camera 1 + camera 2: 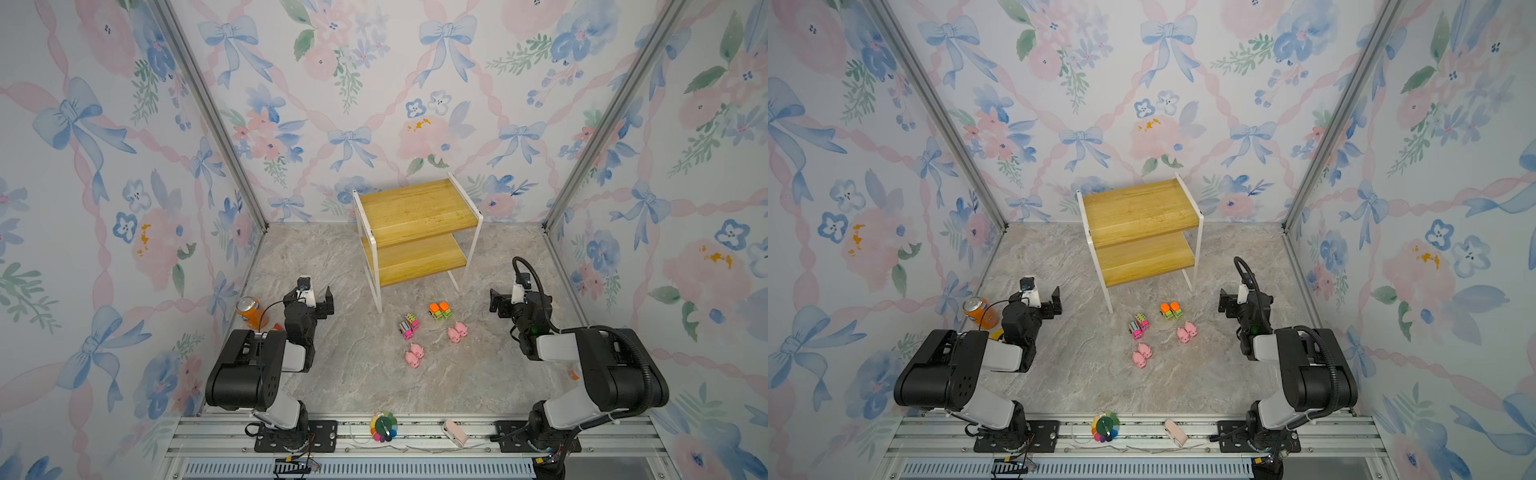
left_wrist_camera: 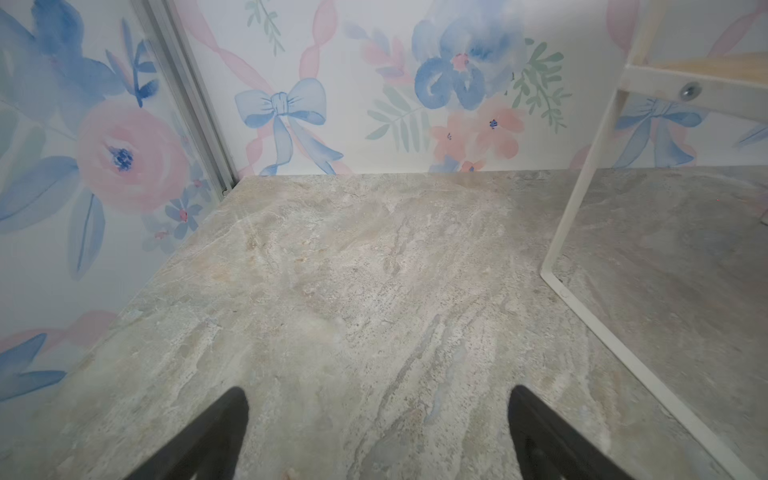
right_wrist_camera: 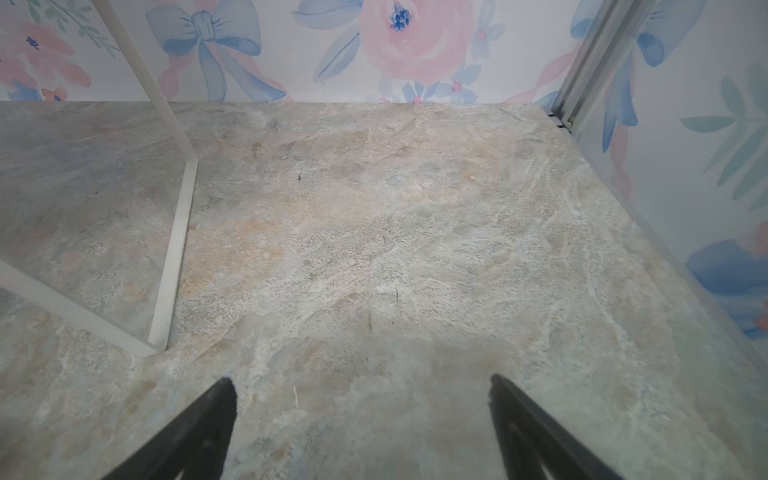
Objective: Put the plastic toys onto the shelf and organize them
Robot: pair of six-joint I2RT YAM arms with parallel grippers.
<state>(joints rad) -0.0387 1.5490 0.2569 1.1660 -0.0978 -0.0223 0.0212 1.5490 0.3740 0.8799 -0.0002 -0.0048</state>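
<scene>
The plastic toys lie on the marble floor in front of the shelf (image 1: 415, 216) (image 1: 1142, 216), whose two yellowish boards are bare. Two green trucks with orange tops (image 1: 440, 311) (image 1: 1172, 310) stand nearest it. Left of them are two pink striped trucks (image 1: 409, 326) (image 1: 1138, 326). Two pink pigs (image 1: 458, 331) (image 1: 1187, 331) lie to the right, and two more (image 1: 414, 355) (image 1: 1142, 355) sit closer to the front. My left gripper (image 1: 311, 297) (image 1: 1036, 297) (image 2: 378, 392) is open and empty, left of the shelf. My right gripper (image 1: 513, 297) (image 1: 1241, 297) (image 3: 360, 380) is open and empty, right of the toys.
An orange soda can (image 1: 249, 311) (image 1: 980, 311) stands by the left wall beside the left arm. The shelf's white legs (image 2: 582, 199) (image 3: 174, 249) show in both wrist views. A colourful disc (image 1: 383, 427) and a small pale object (image 1: 455, 432) rest on the front rail.
</scene>
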